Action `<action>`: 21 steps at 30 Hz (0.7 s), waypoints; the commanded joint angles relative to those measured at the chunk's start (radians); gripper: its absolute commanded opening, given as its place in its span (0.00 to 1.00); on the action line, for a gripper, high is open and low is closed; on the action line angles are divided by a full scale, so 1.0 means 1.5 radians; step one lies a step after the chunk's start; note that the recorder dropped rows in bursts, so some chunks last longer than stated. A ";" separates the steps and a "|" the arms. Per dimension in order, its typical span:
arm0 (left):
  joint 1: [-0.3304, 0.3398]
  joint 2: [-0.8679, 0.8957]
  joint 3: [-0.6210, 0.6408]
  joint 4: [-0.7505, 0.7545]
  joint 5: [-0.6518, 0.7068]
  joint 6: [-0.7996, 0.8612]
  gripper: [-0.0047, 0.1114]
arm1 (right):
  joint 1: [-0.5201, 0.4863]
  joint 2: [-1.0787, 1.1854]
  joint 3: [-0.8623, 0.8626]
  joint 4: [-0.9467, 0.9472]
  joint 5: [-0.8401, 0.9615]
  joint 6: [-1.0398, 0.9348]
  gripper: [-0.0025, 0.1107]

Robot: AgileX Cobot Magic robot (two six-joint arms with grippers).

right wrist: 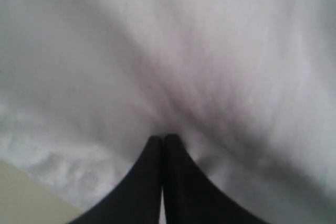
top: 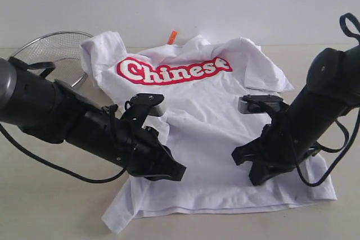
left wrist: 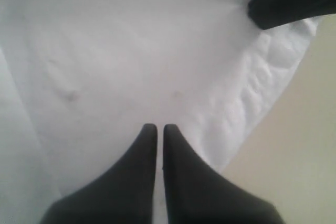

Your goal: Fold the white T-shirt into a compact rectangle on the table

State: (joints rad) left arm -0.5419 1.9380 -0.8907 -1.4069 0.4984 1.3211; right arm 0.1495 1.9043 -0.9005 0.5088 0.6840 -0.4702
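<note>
Currently the white T-shirt (top: 214,116) lies flat on the desk (top: 45,212), collar toward the far edge; left jaws and right jaws, both closed, sit over its near half, short of the hem.

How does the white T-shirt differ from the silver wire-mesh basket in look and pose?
The soft white T-shirt with red lettering lies spread out, mid-table; the round silver wire-mesh basket sits at the far left corner, partly hidden. The T-shirt is opaque cloth, the basket see-through mesh. Both rest on the pale beige table.
</note>
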 commanded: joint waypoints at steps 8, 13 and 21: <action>-0.003 -0.034 0.036 0.044 0.017 -0.070 0.08 | 0.001 -0.003 0.108 -0.066 0.049 0.009 0.02; -0.003 -0.059 0.036 0.064 0.019 -0.096 0.08 | 0.001 -0.094 0.108 -0.067 0.072 0.009 0.02; -0.003 -0.082 0.034 0.067 0.005 -0.096 0.08 | 0.001 -0.208 0.101 -0.055 -0.031 0.013 0.02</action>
State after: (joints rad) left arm -0.5419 1.8237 -0.8418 -1.3145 0.4965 1.1860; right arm 0.1495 1.6215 -0.7389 0.4265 0.6748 -0.4554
